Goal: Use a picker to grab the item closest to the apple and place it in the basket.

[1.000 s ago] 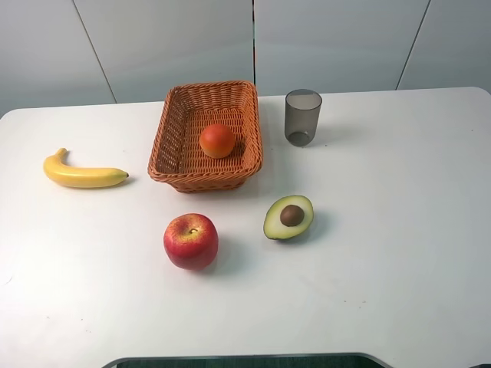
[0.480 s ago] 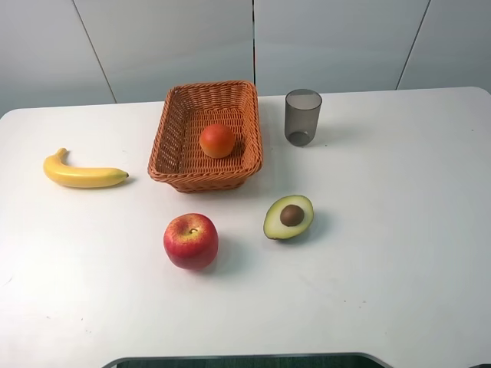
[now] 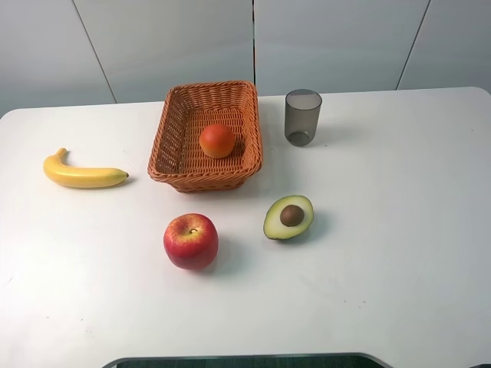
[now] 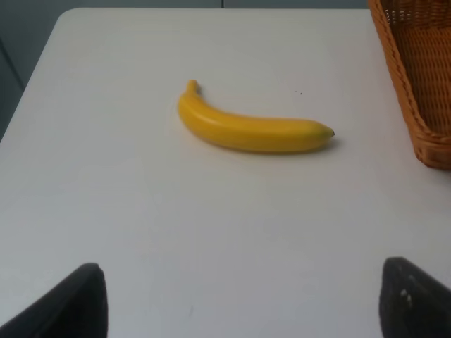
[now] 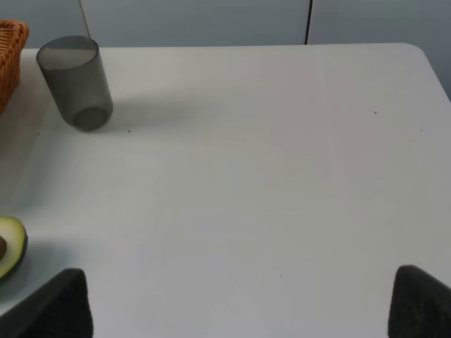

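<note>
A red apple point(image 3: 190, 241) rests on the white table toward the front. A halved avocado point(image 3: 288, 218) with a brown pit lies to its right, also at the edge of the right wrist view point(image 5: 10, 245). The orange wicker basket point(image 3: 176, 123) stands behind them with an orange fruit point(image 3: 217, 140) inside. Neither arm shows in the exterior high view. My left gripper point(image 4: 243, 299) is open, its dark fingertips point(image 4: 77, 303) wide apart over bare table. My right gripper point(image 5: 239, 303) is open too, with nothing between its fingers.
A yellow banana point(image 3: 80, 175) lies at the left, in front of my left gripper point(image 4: 250, 131). A grey translucent cup point(image 3: 302, 116) stands right of the basket, also in the right wrist view point(image 5: 75, 82). The basket's corner point(image 4: 416, 77) shows in the left wrist view.
</note>
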{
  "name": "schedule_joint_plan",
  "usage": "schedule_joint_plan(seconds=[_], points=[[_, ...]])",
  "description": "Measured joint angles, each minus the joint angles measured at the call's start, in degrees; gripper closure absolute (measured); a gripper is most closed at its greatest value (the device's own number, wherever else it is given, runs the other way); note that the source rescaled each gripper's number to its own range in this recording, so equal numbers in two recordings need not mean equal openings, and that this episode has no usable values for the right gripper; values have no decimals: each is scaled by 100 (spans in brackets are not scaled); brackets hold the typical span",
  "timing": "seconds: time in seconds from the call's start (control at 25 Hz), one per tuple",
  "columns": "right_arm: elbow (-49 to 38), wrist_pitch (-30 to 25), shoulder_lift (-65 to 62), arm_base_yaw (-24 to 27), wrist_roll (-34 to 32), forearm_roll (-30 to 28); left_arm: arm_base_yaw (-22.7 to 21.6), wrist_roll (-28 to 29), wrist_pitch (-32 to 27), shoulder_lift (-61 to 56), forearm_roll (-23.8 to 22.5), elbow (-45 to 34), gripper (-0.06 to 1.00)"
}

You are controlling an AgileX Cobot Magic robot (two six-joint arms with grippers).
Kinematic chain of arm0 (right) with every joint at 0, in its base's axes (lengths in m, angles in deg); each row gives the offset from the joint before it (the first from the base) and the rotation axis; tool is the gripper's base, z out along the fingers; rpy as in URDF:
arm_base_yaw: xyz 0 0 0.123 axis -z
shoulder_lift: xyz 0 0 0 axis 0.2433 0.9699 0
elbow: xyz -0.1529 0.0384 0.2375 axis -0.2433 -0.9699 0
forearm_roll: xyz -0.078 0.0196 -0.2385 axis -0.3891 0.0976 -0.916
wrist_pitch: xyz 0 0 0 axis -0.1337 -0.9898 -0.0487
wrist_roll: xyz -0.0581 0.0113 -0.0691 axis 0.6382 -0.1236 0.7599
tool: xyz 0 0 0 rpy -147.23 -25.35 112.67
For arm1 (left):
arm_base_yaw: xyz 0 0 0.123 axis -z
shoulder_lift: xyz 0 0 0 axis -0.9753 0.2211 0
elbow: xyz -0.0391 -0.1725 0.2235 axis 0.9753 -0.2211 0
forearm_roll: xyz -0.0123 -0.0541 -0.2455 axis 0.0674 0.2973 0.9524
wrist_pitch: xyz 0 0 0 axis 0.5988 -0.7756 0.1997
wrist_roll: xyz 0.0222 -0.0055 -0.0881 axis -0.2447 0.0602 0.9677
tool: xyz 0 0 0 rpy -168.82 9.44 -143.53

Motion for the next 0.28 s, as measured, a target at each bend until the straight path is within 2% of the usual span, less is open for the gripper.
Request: schedule_joint_plan(seconds=[0.28], points=[[0, 0, 0, 0, 0, 0, 0, 0, 286, 1, 22, -132, -5]])
